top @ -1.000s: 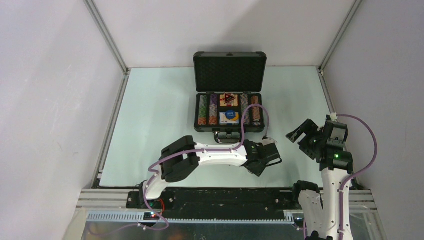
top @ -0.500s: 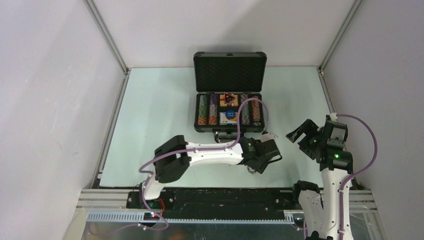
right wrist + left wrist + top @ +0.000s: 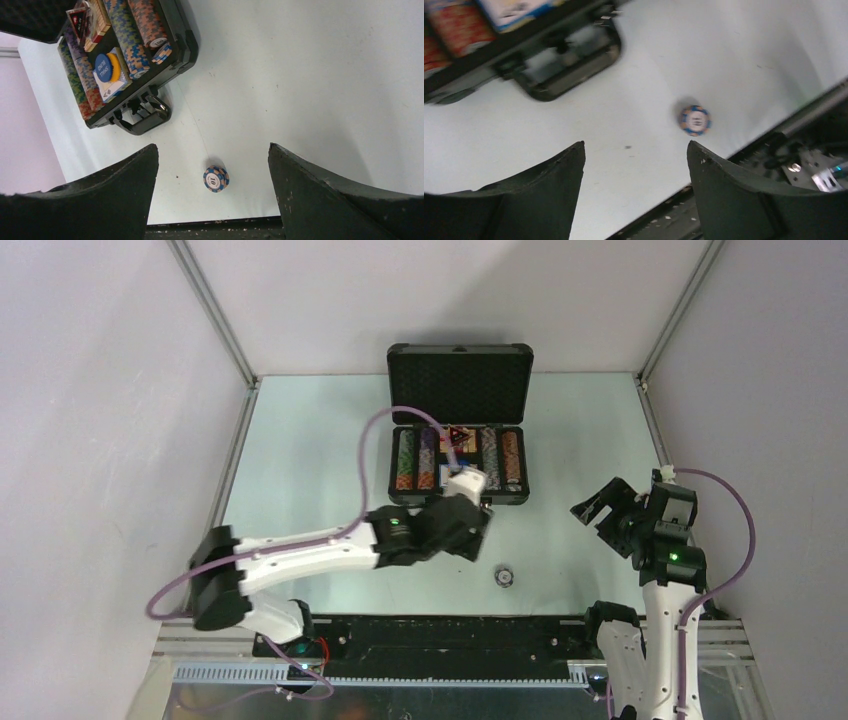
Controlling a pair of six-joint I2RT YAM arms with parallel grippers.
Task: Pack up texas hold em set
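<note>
the dark briefcase point(image 3: 458, 380) sits open at the far middle of the table point(image 3: 310, 460), lid up. inside are rows of striped chips point(image 3: 121, 25), with a blue button point(image 3: 102, 68) and an orange button point(image 3: 116, 66) in the middle part. one loose chip point(image 3: 216, 178) lies alone on the table near the front edge. the left gripper point(image 3: 635, 150) is wide apart and holds nothing. the right gripper point(image 3: 212, 150) is too.

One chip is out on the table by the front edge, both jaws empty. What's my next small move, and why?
Probably bring the right jaws down, left and toward the front edge, over the chip. It lies flat on the table outside the open case, and the right wrist view shows it nearly centred between those open jaws, while the left jaws have it off to one side.
</note>
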